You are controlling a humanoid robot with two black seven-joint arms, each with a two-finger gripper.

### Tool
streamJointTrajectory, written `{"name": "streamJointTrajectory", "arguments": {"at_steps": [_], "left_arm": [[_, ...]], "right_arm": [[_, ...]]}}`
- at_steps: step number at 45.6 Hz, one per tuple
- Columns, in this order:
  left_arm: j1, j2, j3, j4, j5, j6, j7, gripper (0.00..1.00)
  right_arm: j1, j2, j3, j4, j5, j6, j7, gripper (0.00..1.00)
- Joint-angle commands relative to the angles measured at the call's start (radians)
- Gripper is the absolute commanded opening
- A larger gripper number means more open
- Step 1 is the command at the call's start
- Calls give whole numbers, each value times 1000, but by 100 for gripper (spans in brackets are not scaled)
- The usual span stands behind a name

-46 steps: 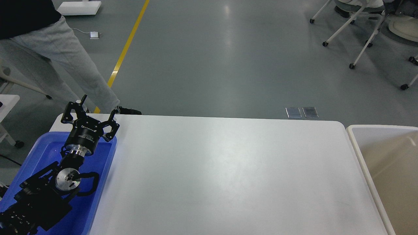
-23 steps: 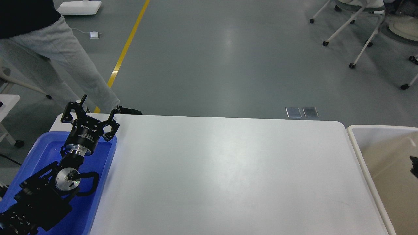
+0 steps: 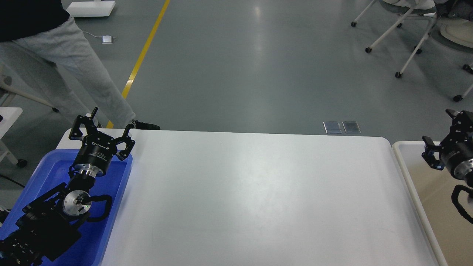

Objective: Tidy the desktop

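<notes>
Where end effectors point(image 3: 101, 125) flank: desktop point(image 3: 258, 192).

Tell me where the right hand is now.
In the head view the right hand sits at the far right edge, open, above the cream bin, just past the desktop's right end.

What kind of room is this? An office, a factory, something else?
Probably a robot test lab or workshop floor rather than an office. The grey floor carries a yellow line like a marked work zone, wheeled chairs stand to one side, and the white desktop sits between a blue tray and a cream bin.
</notes>
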Motion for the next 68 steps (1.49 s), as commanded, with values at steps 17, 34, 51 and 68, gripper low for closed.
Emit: {"name": "streamJointTrajectory", "arguments": {"at_steps": [17, 34, 51, 68], "left_arm": [[0, 0, 0, 0, 0, 0, -1, 100], [0, 0, 0, 0, 0, 0, -1, 100], [0, 0, 0, 0, 0, 0, 0, 100], [0, 1, 0, 0, 0, 0, -1, 100]], "right_arm": [[-56, 107, 113, 72, -44, 153, 28, 99], [-82, 96, 190, 87, -47, 150, 27, 99], [-102, 164, 221, 107, -173, 92, 22, 99], [-102, 239, 279, 95, -172, 70, 24, 99]]}}
